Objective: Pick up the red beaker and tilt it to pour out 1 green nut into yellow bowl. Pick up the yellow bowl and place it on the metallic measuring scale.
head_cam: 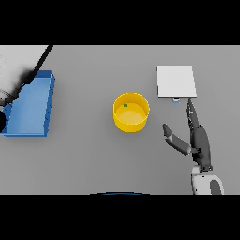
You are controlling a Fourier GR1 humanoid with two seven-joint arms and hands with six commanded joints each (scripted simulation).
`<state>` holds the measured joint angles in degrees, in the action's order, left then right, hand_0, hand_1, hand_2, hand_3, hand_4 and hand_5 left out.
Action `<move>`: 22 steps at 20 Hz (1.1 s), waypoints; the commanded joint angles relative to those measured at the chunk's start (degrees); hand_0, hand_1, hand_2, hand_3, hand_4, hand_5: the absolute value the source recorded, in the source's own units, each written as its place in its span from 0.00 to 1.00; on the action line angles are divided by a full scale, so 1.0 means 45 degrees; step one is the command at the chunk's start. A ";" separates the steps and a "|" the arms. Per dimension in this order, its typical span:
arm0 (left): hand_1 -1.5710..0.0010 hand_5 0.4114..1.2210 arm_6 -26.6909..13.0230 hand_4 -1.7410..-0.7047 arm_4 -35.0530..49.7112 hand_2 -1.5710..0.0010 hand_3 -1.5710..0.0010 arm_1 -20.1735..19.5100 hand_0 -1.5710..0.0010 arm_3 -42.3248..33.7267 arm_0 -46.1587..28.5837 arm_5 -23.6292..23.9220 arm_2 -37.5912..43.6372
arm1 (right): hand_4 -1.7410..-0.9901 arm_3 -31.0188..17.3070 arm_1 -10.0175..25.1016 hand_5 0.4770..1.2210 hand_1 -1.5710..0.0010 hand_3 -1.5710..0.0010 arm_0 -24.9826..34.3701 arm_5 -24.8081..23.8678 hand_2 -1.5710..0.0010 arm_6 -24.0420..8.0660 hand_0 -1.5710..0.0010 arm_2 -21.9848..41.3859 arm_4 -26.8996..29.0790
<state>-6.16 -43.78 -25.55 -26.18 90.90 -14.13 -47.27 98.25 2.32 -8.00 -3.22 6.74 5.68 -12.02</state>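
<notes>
The yellow bowl [131, 112] stands on the grey table near the middle, with a small green nut [125, 105] inside it. The metallic measuring scale [175, 81] lies flat at the back right, a small display at its front edge. My right hand [194, 138] is open, fingers straight and pointing towards the scale, thumb spread towards the bowl; it is to the right of the bowl and apart from it. My left arm [33, 70] shows at the upper left over the blue bin; its hand is hidden. No red beaker is in view.
A blue bin [33, 103] stands at the left side of the table. Bare table [93, 159] lies in front of the bowl and between the bowl and the bin.
</notes>
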 commanded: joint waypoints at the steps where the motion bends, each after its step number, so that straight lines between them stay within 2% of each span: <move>1: 0.00 1.00 -0.0312 0.01 0.0714 0.01 0.13 -0.0222 0.00 0.0286 -0.0147 0.0300 0.0729 | 0.69 -0.0086 0.0030 0.15 1.00 1.00 0.0000 0.0034 1.00 0.0132 1.00 -0.0040 0.0055; 6: 0.00 1.00 -0.0477 0.00 0.4026 0.00 0.09 -0.1954 0.00 -0.0260 -0.2343 0.2021 0.3184 | 0.69 -0.0350 0.0270 0.15 1.00 1.00 0.0046 0.0202 1.00 0.0387 1.00 -0.0133 0.0143; 11: 0.00 1.00 -0.2880 0.00 0.6685 0.00 0.08 -0.3384 0.00 -0.3093 -0.5659 0.4291 0.4728 | 0.70 -0.0398 0.0379 0.17 1.00 1.00 0.0153 0.0240 1.00 0.0578 1.00 0.0007 -0.0070; 13: 0.00 1.00 -0.3871 0.00 0.7479 0.00 0.08 -0.3754 0.00 -0.4560 -0.7194 0.5207 0.4969 | 0.71 -0.0421 0.0528 0.19 1.00 1.00 0.0298 0.0262 1.00 0.0320 1.00 -0.0015 -0.0159; 16: 0.00 1.00 -0.5487 0.00 0.8321 0.00 0.08 -0.4152 0.00 -0.6699 -0.9413 0.6517 0.5021 | 0.71 -0.0221 0.0734 0.23 1.00 1.00 0.0115 0.0409 1.00 0.0389 1.00 0.0042 -0.0228; 17: 0.00 1.00 -0.5848 0.00 0.8470 0.00 0.08 -0.4286 0.00 -0.7362 -1.0118 0.6946 0.4946 | 0.71 -0.0357 0.0671 0.24 1.00 1.00 0.0234 0.0311 1.00 0.0219 1.00 0.0055 -0.0316; 20: 0.00 1.00 -0.6190 0.00 0.8955 0.00 0.08 -0.4664 0.00 -0.8844 -1.1812 0.7925 0.4888 | 0.70 -0.0314 0.0626 0.25 1.00 1.00 0.0161 0.0346 1.00 0.0333 1.00 0.0172 -0.0374; 22: 0.00 1.00 -0.6391 0.00 0.9282 0.00 0.08 -0.4536 0.00 -0.9027 -1.2447 0.8396 0.4792 | 0.70 -0.0400 0.0585 0.25 1.00 1.00 0.0050 0.0342 1.00 0.0445 1.00 0.0140 -0.0305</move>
<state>-34.90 -1.86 -45.94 -66.78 34.83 23.63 -25.73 96.44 4.94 -7.78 -1.67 8.73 6.32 -13.40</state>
